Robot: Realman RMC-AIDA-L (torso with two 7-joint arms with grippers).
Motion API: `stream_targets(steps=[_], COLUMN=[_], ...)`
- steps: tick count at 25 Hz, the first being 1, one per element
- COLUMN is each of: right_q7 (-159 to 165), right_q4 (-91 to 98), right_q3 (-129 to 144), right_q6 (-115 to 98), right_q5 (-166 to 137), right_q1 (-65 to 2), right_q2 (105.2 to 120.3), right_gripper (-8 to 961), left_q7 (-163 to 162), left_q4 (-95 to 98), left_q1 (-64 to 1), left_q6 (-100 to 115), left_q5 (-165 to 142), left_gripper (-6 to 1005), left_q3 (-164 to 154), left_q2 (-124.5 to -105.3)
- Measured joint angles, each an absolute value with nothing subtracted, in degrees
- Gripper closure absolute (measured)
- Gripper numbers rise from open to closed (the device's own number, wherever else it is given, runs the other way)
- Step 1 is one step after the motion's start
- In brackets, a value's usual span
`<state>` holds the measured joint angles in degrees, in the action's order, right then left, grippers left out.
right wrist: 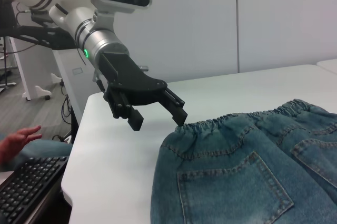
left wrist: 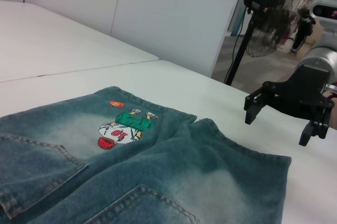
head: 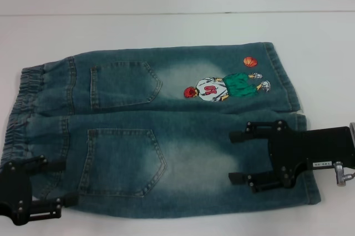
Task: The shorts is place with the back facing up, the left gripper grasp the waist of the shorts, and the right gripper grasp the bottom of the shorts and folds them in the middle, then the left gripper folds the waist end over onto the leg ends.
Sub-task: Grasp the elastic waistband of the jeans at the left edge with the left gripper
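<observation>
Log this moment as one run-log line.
shorts: flat, back up | left gripper: open, at waist | right gripper: open, over leg hem | fold: not started

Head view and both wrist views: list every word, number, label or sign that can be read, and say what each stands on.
"10": red number on the white jersey of the embroidered basketball-player cartoon on the faded blue-green denim shorts.
Small white label on the boxy black right gripper: print too small to read.
Black keyboard in the right wrist view: key legends too blurred to read.
The unlabelled black left gripper carries no text.
</observation>
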<state>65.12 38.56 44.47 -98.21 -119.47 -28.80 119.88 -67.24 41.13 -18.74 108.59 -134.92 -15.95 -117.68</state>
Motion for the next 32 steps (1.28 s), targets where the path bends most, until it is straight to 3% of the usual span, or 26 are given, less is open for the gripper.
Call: stream_targets(steps=[16, 32], right_q7=[65.19, 68.35], right_q4=[38.59, 40.11], right_q3=[44.29, 43.94], right_q6=[-97.97, -95.83], right_q5=[-119.34, -119.27], right_q1=[-29.35, -29.46], right_q2=[119.97, 119.62], right_gripper=[102, 103], left_q7=[-69.23, -91.07], left_q4=[44.18, 73.97], left_q1=[-19.0, -18.08], left_q6=[106.49, 104.09], left_q5=[-134.5, -144.02], left_gripper=[164, 171], left_q3=[-7.96, -14.07], left_q2=[-118.09, -123.86])
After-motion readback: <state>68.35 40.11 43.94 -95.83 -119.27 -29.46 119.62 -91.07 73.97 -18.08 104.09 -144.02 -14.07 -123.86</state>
